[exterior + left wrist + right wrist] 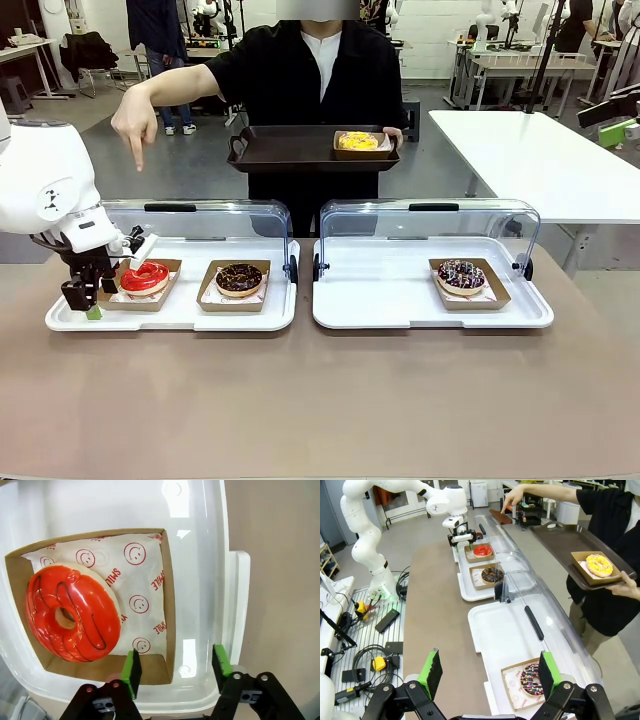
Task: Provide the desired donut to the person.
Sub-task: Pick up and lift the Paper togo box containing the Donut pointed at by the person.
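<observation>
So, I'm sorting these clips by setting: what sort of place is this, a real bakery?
Probably a robotics lab staged as a donut counter, not a shop: white serving trays sit on a plain table, loose cables lie beside it, and a white work table stands behind.

Red-glazed donut [70, 615] lies on white paper [142, 575] printed with red smiley faces.
</observation>
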